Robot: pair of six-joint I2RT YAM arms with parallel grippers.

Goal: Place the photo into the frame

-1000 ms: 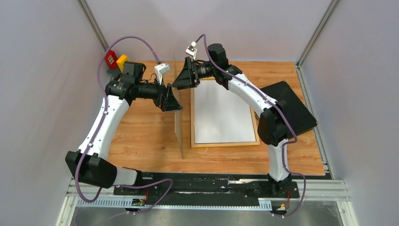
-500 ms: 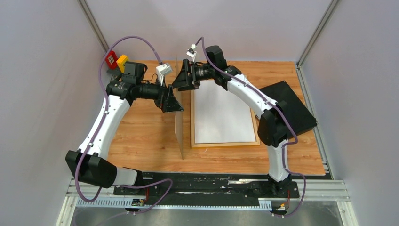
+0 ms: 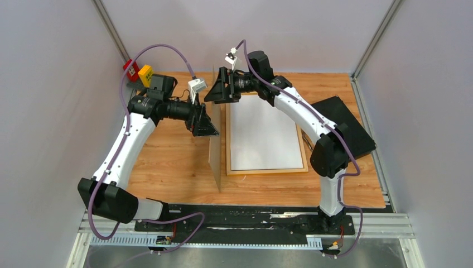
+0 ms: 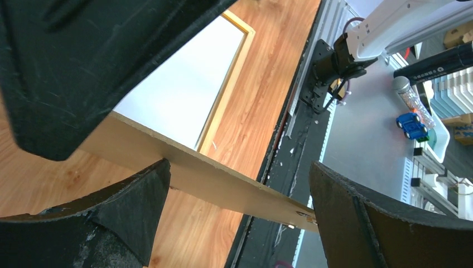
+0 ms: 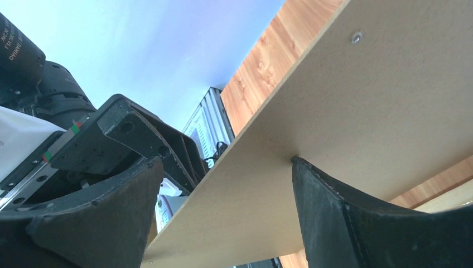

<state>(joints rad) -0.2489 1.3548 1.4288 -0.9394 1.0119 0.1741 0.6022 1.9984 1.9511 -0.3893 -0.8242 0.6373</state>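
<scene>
The frame [image 3: 266,170] lies flat on the wooden table, and the photo [image 3: 262,131] lies inside it with its white back up. A brown hardboard panel [image 3: 215,162] stands on edge just left of the frame. My left gripper [image 3: 207,126] is open at the panel's left side. In the left wrist view one fingertip [image 4: 150,184] touches the panel [image 4: 223,181], and the photo [image 4: 178,95] and frame rim [image 4: 223,109] show beyond. My right gripper [image 3: 215,92] is open at the panel's far end. There its right finger [image 5: 318,184] rests against the panel's face [image 5: 346,106].
A black case [image 3: 348,125] lies at the table's right edge beside the right arm. Red and yellow blocks [image 3: 136,70] sit at the back left corner. Grey walls close in the table on three sides.
The standing panel has shifted slightly toward the frame. My right gripper has moved a little farther back along its top end, and my left gripper has followed slightly to the right.
</scene>
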